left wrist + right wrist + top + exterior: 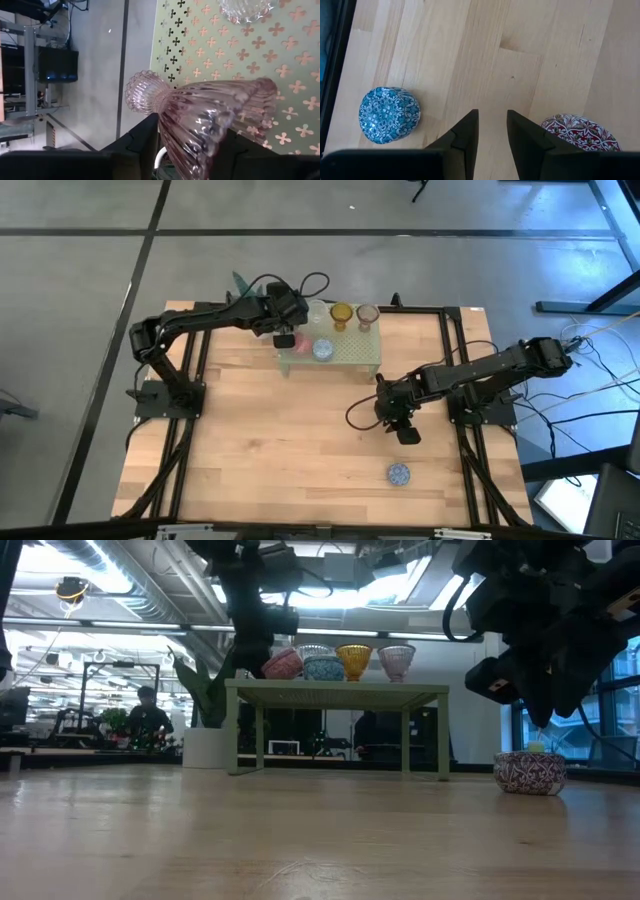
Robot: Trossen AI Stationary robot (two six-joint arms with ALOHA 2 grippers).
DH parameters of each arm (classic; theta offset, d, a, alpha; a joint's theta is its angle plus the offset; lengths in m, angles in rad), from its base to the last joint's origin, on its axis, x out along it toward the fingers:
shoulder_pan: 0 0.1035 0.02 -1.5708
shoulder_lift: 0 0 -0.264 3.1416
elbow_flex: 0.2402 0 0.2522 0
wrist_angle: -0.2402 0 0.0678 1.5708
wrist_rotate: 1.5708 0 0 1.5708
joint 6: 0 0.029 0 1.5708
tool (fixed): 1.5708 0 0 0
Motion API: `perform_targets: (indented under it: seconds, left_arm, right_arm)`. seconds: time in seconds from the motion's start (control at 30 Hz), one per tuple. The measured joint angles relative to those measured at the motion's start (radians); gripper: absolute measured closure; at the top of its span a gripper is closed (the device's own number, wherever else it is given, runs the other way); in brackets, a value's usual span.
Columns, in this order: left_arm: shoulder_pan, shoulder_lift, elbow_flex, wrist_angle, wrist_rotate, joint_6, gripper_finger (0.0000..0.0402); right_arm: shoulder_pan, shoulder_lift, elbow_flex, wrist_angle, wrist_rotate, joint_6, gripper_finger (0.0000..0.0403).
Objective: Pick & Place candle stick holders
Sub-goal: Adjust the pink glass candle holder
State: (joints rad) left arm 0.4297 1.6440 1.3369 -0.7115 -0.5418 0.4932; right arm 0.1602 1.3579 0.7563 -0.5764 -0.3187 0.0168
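Watching the feed from my end. The wooden worktop (300, 440) is mostly bare planks, and the pale green perforated stand (345, 358) sits against its far edge, about the middle.

My left arm reaches from the left side across to the stand, and the left claw (285, 337) is over the stand's left end. In the left wrist view its fingers (145, 137) are closed around a ribbed pinkish glass holder (200, 117), which is lying tilted between them right above the stand's cutout pattern. So that one is grasped.

The right arm comes in from the right edge, with the right claw (405, 428) hanging over the worktop's right-middle area. Its wrist view shows the fingers (470, 132) with a narrow gap between them, nothing but bare wood in there, so it's holding nothing.

On the stand, in the low view, there's a blue mosaic holder (323, 667), an amber holder (354, 661) and a clear ribbed holder (397, 661) in a row, upright, close together.

Down on the wood there's a blue speckled holder (399, 473) near the front edge, right of centre, and a red mosaic holder (580, 132) just beside the right claw. The two are apart from each other and neither touches the claw.
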Motion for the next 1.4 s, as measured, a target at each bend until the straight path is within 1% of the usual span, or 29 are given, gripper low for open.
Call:
perform_targets:
  seconds: [0.33, 0.43, 0.53, 0.7, 0.97, 1.07, 1.17, 1.3, 1.4]
  left_arm:
    - [-0.029, 0.000, 0.000, 0.006, -0.078, 0.026, 0.0346]
    - [-0.033, -0.001, 0.001, 0.005, -0.107, 0.026, 0.0362]
    - [-0.037, -0.001, 0.001, -0.001, -0.133, 0.034, 0.0366]
    - [-0.050, -0.012, 0.001, -0.013, -0.137, 0.060, 0.0365]
    - [-0.066, -0.079, -0.001, -0.016, -0.135, 0.063, 0.0365]
    - [-0.069, -0.112, -0.001, -0.015, -0.107, 0.066, 0.0366]
    - [-0.069, -0.136, 0.004, -0.022, -0.046, 0.051, 0.0366]
    - [-0.047, -0.143, 0.079, -0.130, 0.104, -0.092, 0.0364]
    - [-0.027, -0.143, 0.140, -0.206, 0.119, -0.198, 0.0364]
  right_arm:
    - [0.000, 0.000, 0.000, 0.000, 0.000, 0.000, 0.0298]
    - [0.000, 0.000, 0.000, 0.000, 0.000, 0.000, 0.0298]
    - [0.000, 0.000, 0.000, 0.000, 0.000, 0.000, 0.0298]
    - [0.000, 0.000, 0.000, 0.000, 0.000, 0.000, 0.0298]
    - [0.000, 0.000, 0.000, 0.004, 0.000, 0.000, 0.0298]
    - [0.000, 0.000, 0.000, 0.005, 0.000, 0.001, 0.0298]
    - [0.000, 0.000, 0.000, 0.008, 0.000, 0.001, 0.0298]
    - [0.000, 0.000, 0.000, 0.010, 0.000, 0.001, 0.0298]
    - [0.000, 0.000, 0.000, 0.010, 0.000, 0.000, 0.0298]
